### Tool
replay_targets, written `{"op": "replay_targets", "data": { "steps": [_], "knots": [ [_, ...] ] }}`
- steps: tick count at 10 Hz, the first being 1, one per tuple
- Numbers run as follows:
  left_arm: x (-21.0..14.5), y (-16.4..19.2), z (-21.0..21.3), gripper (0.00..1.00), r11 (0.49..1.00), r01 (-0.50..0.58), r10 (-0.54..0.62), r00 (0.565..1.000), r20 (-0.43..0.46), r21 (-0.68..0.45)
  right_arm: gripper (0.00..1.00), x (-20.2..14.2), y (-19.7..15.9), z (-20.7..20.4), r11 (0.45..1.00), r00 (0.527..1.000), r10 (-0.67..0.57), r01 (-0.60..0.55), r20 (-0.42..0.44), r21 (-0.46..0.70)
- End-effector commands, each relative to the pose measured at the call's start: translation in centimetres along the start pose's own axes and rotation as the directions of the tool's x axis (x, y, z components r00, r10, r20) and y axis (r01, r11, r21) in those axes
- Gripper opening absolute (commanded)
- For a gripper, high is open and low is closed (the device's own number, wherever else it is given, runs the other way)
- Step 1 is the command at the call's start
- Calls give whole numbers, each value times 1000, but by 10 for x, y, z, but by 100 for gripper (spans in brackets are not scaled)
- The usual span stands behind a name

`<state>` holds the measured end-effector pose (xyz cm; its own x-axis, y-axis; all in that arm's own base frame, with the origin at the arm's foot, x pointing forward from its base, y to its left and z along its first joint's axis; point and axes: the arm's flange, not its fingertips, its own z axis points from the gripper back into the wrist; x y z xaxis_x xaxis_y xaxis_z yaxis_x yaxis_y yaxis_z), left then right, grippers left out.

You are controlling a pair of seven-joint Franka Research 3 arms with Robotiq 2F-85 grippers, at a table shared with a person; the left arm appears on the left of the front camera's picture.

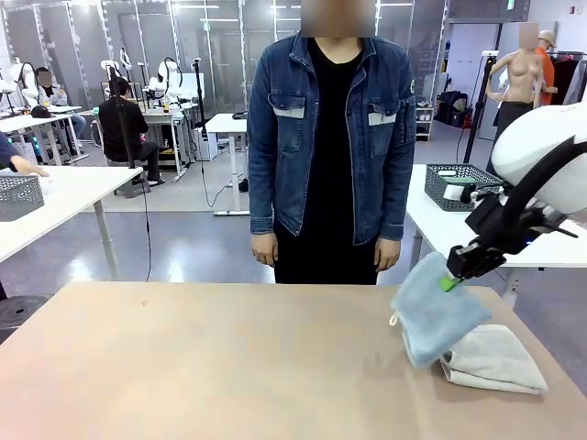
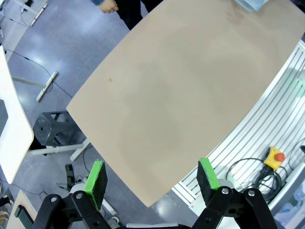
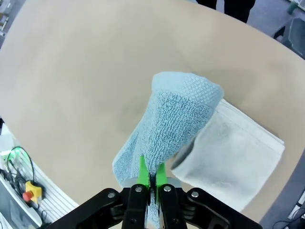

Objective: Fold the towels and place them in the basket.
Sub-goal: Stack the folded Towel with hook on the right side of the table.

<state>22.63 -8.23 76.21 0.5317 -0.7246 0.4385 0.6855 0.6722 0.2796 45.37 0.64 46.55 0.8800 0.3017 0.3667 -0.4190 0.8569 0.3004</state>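
My right gripper [image 1: 449, 282] is shut on the top edge of a pale blue towel [image 1: 435, 313], which hangs from it above the table's right side; in the right wrist view the gripper [image 3: 150, 175] pinches the blue towel [image 3: 171, 124] between its green pads. Under and beside it a folded white towel [image 1: 495, 357] lies flat on the table, also seen as the white towel [image 3: 233, 157]. My left gripper [image 2: 151, 179] stands open, high over the table's near left edge, with nothing between its fingers. A corner of the blue towel [image 2: 252, 4] peeks in at the top there.
A person in a denim jacket [image 1: 332, 137] stands at the far side, hands at their sides. The tan table [image 1: 211, 367] stretches bare across the left and middle. A dark mesh basket [image 1: 463, 186] stands on another table behind at right.
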Motion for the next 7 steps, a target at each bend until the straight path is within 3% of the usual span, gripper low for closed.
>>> {"op": "replay_targets", "data": {
  "steps": [1, 7],
  "knots": [
    [0, 0, 0, 95, 1000, 6, -6, 1000, -4, 9, 6, -1, -24, 11, 998, 998, 51, -50, -36, 32],
    [0, 0, 0, 95, 1000, 6, -6, 1000, -4, 9, 6, -15, -81, 1, 996, 989, -50, 40, -137, -78]
  ]
}}
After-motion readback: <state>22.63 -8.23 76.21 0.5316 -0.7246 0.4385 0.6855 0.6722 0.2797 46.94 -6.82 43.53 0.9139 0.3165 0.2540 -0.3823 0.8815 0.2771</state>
